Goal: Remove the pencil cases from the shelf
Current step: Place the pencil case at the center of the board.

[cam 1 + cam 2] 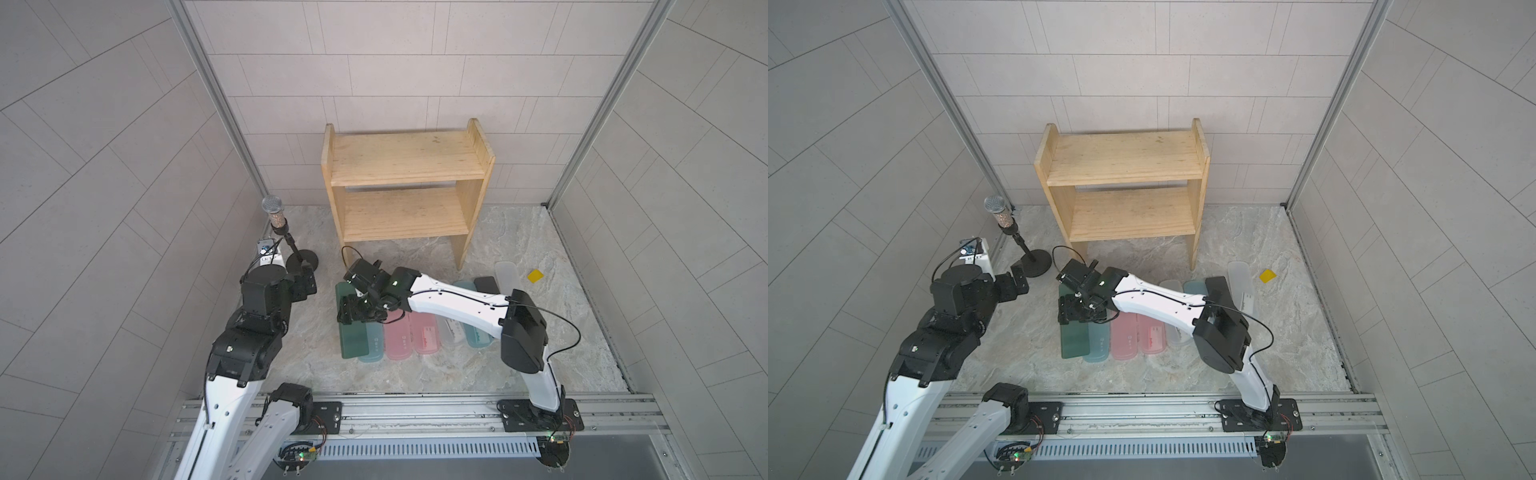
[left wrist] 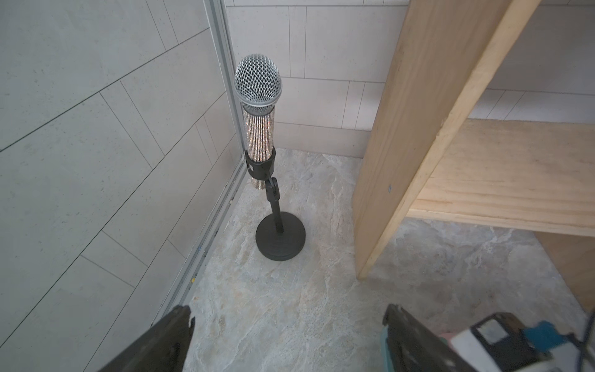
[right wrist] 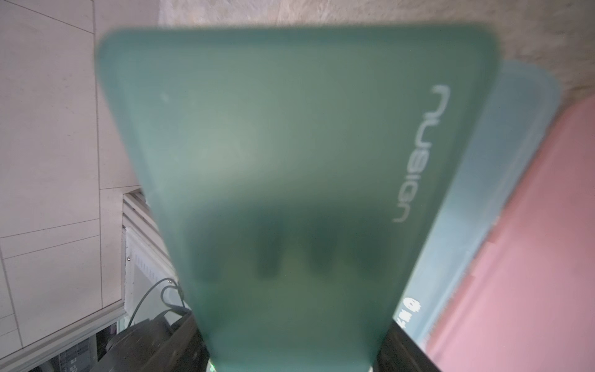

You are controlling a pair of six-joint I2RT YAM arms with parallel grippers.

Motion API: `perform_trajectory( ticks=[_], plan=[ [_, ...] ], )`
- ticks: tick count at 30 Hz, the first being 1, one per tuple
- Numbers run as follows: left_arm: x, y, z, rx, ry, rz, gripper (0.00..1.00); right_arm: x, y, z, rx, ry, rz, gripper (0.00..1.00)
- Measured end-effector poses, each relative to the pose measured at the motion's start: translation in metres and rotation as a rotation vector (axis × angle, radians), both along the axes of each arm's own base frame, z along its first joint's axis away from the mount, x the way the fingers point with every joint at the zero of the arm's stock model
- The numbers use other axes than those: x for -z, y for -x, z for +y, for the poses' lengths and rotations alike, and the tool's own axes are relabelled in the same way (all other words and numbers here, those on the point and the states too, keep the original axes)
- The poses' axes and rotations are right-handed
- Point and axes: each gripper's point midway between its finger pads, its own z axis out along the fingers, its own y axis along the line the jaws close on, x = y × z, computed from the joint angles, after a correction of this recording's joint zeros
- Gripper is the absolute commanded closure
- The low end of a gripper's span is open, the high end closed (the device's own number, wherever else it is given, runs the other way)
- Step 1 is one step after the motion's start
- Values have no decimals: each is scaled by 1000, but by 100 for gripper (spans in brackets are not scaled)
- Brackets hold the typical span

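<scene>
Pencil cases (image 1: 397, 340) lie in a row on the stone-patterned bench (image 1: 311, 361) in front of the pine shelf (image 1: 409, 164). At left, the left hand (image 2: 288, 310) hovers with its fingers spread wide, facing a microphone (image 2: 257, 83). The right hand (image 1: 357, 309) grips the far end of the dark green case (image 1: 352, 340), leftmost in the row, just beside a light blue case (image 1: 372, 353) and two pink cases (image 1: 424, 336).

— Left arm?
— Bent upright on its own side, left gripper (image 2: 288, 314) with jaws wide apart.
— Right?
— Stretched across low, wrist tipped down, right gripper (image 1: 353, 311) clamped on the dark green case (image 3: 289, 145).
</scene>
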Motion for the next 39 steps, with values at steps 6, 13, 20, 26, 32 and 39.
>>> perform_trajectory(
  ticks=[6, 13, 20, 26, 32, 39],
  plan=[
    [5, 10, 4, 6, -41, 35, 0, 31, -6, 27, 13, 14, 45, 46],
    [5, 14, 3, 19, -48, 29, 0, 40, -12, 30, 37, 42, 52, 31],
    [10, 13, 1, 32, -44, 42, 0, 46, -11, 26, 44, 67, 62, 7],
    [12, 12, -2, 47, -34, 46, 0, 47, -18, 24, 53, 65, 52, 1],
    [18, 4, -10, 69, 1, 47, 0, 31, -29, -6, 59, 93, -30, 0],
    [75, -33, -17, 87, 55, 85, 0, -108, -54, -124, 121, 35, -397, 0]
  ],
)
